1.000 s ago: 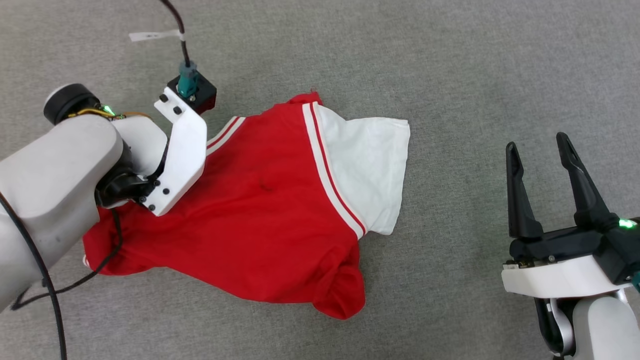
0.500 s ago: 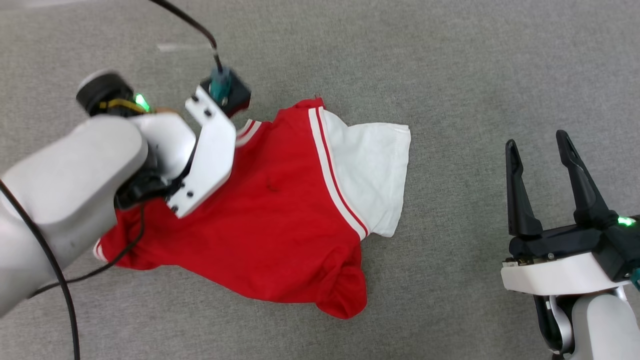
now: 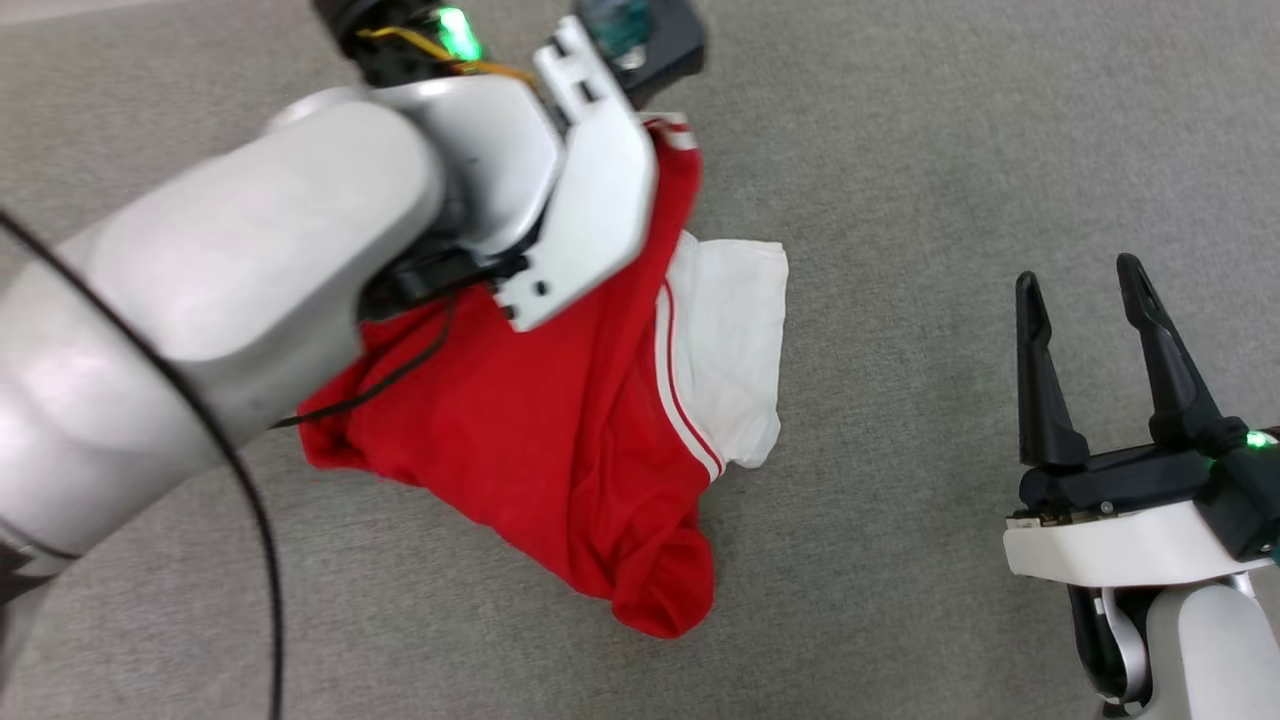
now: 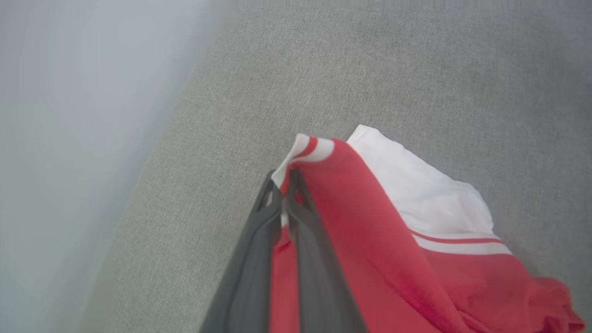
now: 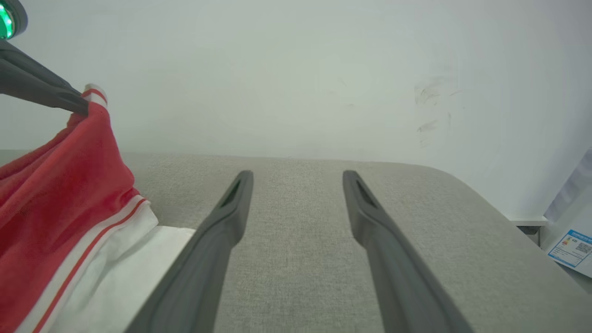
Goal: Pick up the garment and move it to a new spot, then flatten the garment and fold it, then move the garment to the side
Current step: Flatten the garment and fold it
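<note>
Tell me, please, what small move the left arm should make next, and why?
Probably lower the left gripper and open it to let the garment go. It is shut on the striped edge of the garment, and the lower red part lies on the grey surface, so this would lay the held edge down too.

No words, numbers or brands can be read. The one printed thing is a small label [image 5: 573,249] with a blue top band and coloured marks. It sits on a pale panel at the right edge of the right wrist view, and its print is too small to make out.
</note>
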Motion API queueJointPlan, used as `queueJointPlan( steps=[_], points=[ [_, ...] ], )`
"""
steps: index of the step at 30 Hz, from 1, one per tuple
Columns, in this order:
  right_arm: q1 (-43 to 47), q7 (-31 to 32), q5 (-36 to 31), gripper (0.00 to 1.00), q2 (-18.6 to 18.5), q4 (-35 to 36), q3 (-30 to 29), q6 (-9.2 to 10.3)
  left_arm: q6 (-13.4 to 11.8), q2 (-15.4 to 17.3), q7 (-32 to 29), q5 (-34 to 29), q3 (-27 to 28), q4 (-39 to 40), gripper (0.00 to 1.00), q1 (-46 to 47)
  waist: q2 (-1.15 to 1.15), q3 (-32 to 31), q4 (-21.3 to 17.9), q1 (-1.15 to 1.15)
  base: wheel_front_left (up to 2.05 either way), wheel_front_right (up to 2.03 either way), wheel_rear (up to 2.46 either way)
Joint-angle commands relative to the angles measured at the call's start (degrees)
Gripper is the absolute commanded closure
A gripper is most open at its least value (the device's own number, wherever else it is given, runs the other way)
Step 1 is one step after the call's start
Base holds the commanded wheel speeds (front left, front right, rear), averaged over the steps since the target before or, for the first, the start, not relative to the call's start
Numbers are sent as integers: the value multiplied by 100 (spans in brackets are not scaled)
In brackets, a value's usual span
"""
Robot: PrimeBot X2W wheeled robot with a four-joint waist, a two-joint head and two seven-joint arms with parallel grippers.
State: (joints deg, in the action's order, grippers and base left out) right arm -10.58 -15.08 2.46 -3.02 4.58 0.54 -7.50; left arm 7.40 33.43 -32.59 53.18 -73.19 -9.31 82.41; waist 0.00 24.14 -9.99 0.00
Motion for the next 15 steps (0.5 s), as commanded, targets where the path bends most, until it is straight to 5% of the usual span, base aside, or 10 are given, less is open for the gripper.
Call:
queueJointPlan(
  steps=[1, 7, 15],
  points=[
    [-84, -12, 54, 0, 23, 20, 0, 2, 0, -160, 10, -54, -8, -109, 100, 37, 0, 123, -108, 0, 0, 0, 0],
    [-197, -13, 159, 0, 21, 6, 56, 3, 0, -554, -486, -417, -18, -604, 100, -474, 0, 368, -331, 0, 0, 0, 0],
    [-211, -13, 232, 0, 22, -26, 19, 2, 1, -533, -876, -613, -53, -951, 100, -1238, 0, 424, -433, 0, 0, 0, 0]
  ],
)
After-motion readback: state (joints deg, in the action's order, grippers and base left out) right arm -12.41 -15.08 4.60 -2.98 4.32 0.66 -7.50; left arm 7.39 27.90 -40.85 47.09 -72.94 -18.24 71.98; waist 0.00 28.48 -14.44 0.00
